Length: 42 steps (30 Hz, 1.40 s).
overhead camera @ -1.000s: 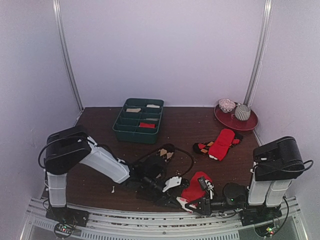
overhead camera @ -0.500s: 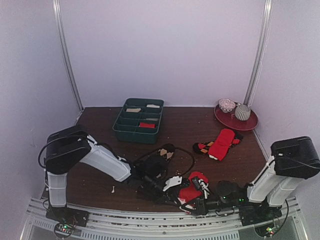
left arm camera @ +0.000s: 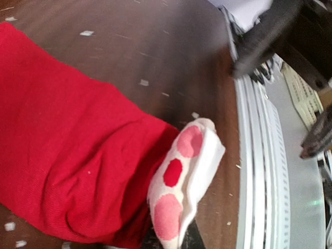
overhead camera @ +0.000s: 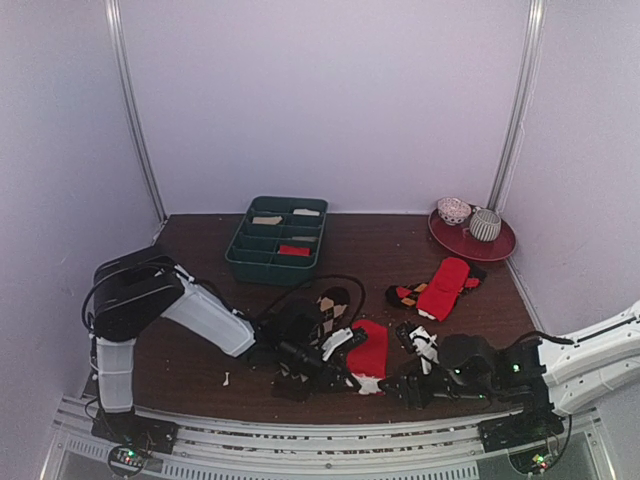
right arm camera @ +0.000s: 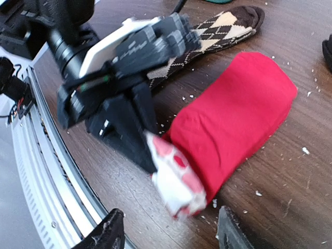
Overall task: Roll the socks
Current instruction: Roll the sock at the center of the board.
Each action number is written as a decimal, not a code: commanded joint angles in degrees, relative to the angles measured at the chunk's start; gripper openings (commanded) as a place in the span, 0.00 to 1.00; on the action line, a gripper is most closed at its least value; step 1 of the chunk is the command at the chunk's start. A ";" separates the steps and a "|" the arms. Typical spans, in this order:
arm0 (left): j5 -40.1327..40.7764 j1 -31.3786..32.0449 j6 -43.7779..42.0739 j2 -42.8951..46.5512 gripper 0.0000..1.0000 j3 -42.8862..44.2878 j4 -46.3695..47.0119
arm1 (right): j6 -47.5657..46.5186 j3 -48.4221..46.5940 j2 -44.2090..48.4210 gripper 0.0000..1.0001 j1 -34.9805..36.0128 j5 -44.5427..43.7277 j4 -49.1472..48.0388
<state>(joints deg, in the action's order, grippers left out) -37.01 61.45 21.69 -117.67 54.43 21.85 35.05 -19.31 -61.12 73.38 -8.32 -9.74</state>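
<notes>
A bright red sock (overhead camera: 370,348) lies folded on the brown table near the front edge, its white cuff (left arm camera: 187,174) marked with red and pink spots. My left gripper (overhead camera: 350,379) is shut on that cuff; in the right wrist view its black jaws (right arm camera: 139,148) pinch the cuff (right arm camera: 176,179) from the left. My right gripper (right arm camera: 168,236) is open and stands just short of the cuff, touching nothing. In the top view it (overhead camera: 410,388) sits right of the sock. A brown argyle sock (overhead camera: 330,305) lies just behind the red one, partly under the left arm.
A green compartment tray (overhead camera: 240,262) stands at the back centre. A red plate (overhead camera: 470,245) at the back right holds rolled bundles. Another red sock on a dark one (overhead camera: 440,288) lies right of centre. The metal rail (overhead camera: 300,440) runs along the front edge. White crumbs dot the table.
My right gripper has opened, let go of the red sock and drawn back to the right. My left gripper has shut on the cuff. The sock has shifted left.
</notes>
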 commanded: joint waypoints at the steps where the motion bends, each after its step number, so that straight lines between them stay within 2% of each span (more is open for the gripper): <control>1: 12.05 -3.05 9.18 -4.45 0.00 -3.65 -7.24 | -10.70 -0.19 1.94 0.63 -0.65 -0.77 4.14; 8: 10.80 -3.18 10.14 -6.75 0.00 -0.38 -8.58 | -27.58 0.11 -2.14 0.65 -1.38 2.97 -4.58; 13: 9.88 -3.18 8.79 -7.03 0.00 -1.17 -9.10 | -37.77 -2.17 -7.64 0.64 -8.63 10.94 -8.52; 20: 9.30 -3.18 7.24 -7.60 0.00 -1.81 -10.12 | -49.92 -8.55 -17.58 0.61 -13.60 19.92 -6.08; 27: 8.90 -3.27 6.40 -7.49 0.00 -1.86 -10.88 | -48.33 -9.56 -21.90 0.54 -13.66 22.28 -6.59; 35: 8.88 -3.36 5.00 -7.11 0.00 -1.70 -12.46 | -44.49 -4.92 -21.81 0.55 -14.61 14.50 -13.76; 40: 8.94 -3.36 4.94 -7.10 0.00 -1.90 -12.62 | -43.62 -4.84 -23.55 0.55 -16.89 14.16 -15.86; 42: 8.94 -3.33 4.87 -7.08 0.00 -1.89 -12.52 | -43.41 -5.10 -24.75 0.51 -17.75 15.92 -15.73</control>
<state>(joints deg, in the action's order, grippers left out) -34.54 58.96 28.14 -119.83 56.01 25.58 -9.87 -24.86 -83.81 57.19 7.75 -23.79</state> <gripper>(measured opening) 0.035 0.541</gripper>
